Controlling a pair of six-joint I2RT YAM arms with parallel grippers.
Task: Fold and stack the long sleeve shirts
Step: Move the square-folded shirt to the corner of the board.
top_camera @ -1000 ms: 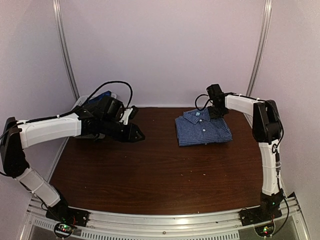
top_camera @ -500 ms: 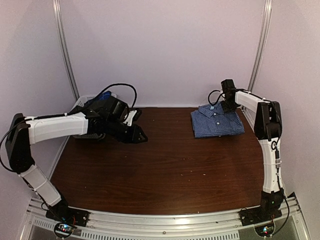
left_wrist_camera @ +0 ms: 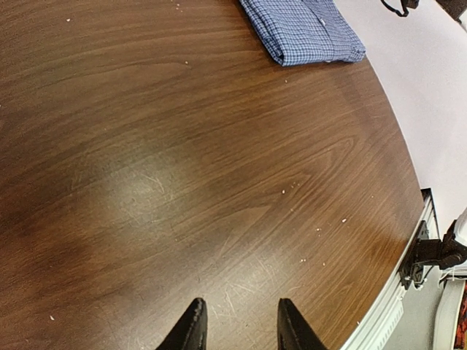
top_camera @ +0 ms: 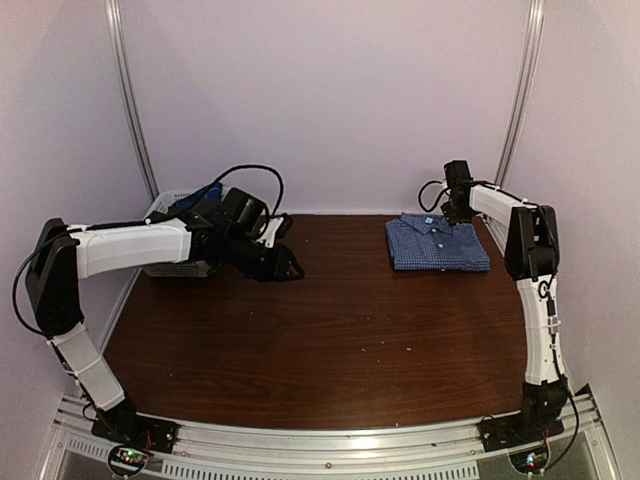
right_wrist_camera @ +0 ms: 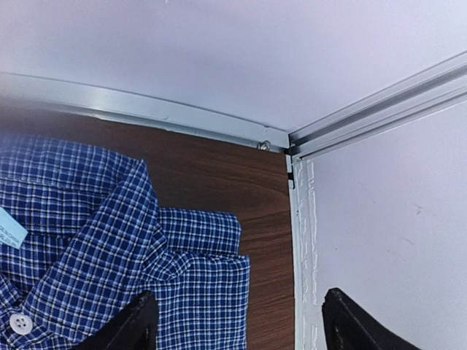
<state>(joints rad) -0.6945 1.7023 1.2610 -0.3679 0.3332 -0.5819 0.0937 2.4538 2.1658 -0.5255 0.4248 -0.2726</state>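
Shirt (top_camera: 437, 243), slid into the far-right corner of the table (top_camera: 330, 330), lies free; right gripper (right_wrist_camera: 241, 315) and left gripper (left_wrist_camera: 237, 324) both gape.

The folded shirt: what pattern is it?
Shirt: fine blue-and-white check, clearest in the right wrist view.

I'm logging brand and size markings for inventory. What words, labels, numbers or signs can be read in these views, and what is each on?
No text can be read in any view.
Pale blue neck label inside the collar of the folded checked shirt: print too small and blurred to read.
No markings show on the white basket or the table.
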